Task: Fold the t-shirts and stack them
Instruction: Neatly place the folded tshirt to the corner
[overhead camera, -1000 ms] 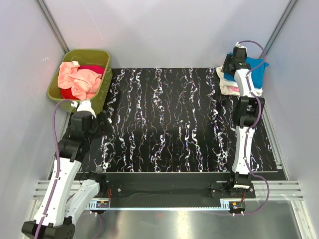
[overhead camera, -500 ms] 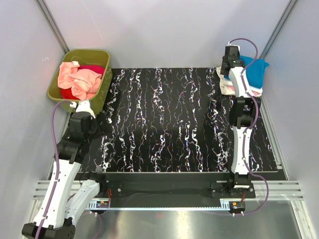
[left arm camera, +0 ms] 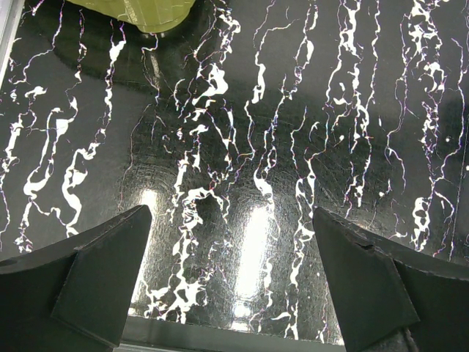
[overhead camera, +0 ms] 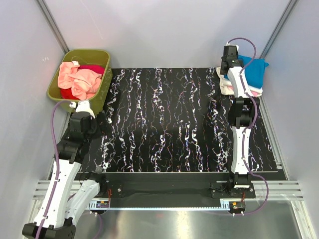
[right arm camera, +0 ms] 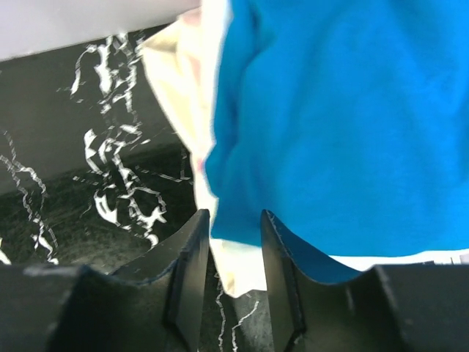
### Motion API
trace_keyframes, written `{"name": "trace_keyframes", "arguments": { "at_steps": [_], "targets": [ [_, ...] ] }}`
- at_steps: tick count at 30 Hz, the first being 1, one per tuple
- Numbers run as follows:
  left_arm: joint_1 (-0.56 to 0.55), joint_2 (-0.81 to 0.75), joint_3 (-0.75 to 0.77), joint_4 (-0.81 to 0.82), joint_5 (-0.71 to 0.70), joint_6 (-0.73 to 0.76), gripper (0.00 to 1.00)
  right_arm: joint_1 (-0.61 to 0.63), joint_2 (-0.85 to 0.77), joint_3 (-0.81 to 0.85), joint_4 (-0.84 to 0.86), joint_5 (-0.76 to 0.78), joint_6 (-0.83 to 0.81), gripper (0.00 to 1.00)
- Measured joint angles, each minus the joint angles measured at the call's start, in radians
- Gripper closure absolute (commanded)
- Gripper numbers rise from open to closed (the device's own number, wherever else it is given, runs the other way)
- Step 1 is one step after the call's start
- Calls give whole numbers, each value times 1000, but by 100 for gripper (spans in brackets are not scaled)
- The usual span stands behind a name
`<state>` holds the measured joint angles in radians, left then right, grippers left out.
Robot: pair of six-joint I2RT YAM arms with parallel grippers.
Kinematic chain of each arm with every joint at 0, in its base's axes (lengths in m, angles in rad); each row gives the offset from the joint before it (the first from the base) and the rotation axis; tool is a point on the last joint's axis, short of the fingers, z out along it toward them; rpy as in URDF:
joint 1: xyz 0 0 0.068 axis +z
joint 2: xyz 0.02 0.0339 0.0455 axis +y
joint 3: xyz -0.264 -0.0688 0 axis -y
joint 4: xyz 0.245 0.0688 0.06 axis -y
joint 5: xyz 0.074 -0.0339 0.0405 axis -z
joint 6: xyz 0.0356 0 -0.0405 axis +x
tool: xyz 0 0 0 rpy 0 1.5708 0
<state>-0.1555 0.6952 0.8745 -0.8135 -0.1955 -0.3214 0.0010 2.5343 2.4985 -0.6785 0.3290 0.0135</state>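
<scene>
Far-right corner: the blue shirt [overhead camera: 254, 69] lies folded on top of the stack, over a cream shirt [overhead camera: 227, 85]. A pink shirt [overhead camera: 256, 93] shows as a sliver at the near edge.
Right claw: my right claw [right arm camera: 234, 214] hangs right over the stack's left edge. The jaws are drawn to a narrow gap, and the blue hem and a bit of cream show through it. I cannot tell whether I am pinching cloth or only hovering above it.
Bearing: from my fingers the blue shirt spreads off to the right, and its left edge runs away from me, roughly in line with the gap.
Long axis: from above the fold looks close to square, so I cannot name one.
Nearer arm: the right, by far; the left is across the mat [overhead camera: 164, 114].
Left claw: my left claw [left arm camera: 231, 213] is spread wide and holds nothing, over bare mat just near the tub [overhead camera: 55, 90].
Tub: in the far-left corner, with salmon shirts [overhead camera: 75, 79] and a red shirt [overhead camera: 92, 68] heaped unfolded.
Judgement: the stack looks nearly settled, and the next shirt should fall to the left claw.
</scene>
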Motion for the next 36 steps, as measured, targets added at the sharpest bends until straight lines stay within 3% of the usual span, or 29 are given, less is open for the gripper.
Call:
{"name": "trace_keyframes", "arguments": {
  "at_steps": [24,36],
  "targets": [
    [6,-14,0,0,1,0,1,61,34,11,0,162,-68,56],
    [10,-14,0,1,5,0,1,62,60,28,0,212,-85,64]
  ]
}}
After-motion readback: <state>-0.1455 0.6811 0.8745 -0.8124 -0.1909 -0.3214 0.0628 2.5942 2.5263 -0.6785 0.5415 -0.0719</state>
